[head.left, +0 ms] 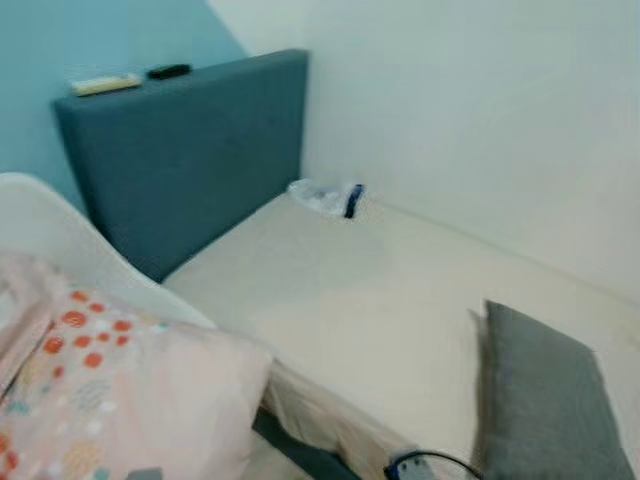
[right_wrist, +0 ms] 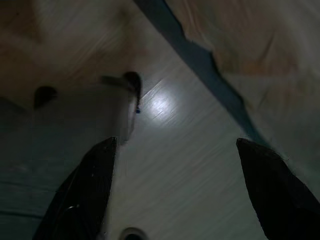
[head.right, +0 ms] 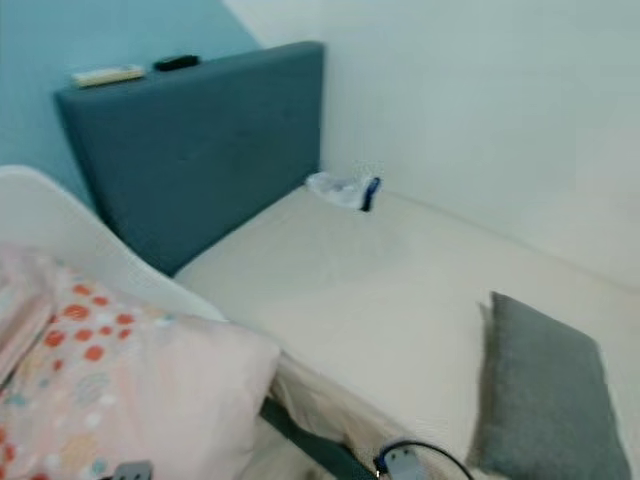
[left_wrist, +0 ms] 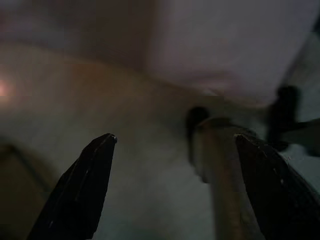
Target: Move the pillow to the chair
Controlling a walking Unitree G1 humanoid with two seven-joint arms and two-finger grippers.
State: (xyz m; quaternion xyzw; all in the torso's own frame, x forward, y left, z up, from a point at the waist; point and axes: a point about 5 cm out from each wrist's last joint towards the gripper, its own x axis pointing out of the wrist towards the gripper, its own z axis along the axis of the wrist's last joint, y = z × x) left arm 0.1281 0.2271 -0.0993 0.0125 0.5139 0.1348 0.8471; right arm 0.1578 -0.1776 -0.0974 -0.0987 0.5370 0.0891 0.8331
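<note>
1. Left gripper (left_wrist: 172, 145) and right gripper (right_wrist: 175, 150) hang with jaws spread wide, holding nothing, over the floor.
2. The grey pillow (head.left: 548, 400) lies near right on the mattress (head.left: 340, 300); the white chair (head.left: 60, 235) stands near left.
3. Risk: a one-sided pinch could let the soft pillow sag and slip.

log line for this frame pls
pink dotted pillow on white chair | grey pillow on bed | left claw open | right claw open

Each pincer (left_wrist: 172, 145) (right_wrist: 175, 147) has two tapered, glossy black fingers.
</note>
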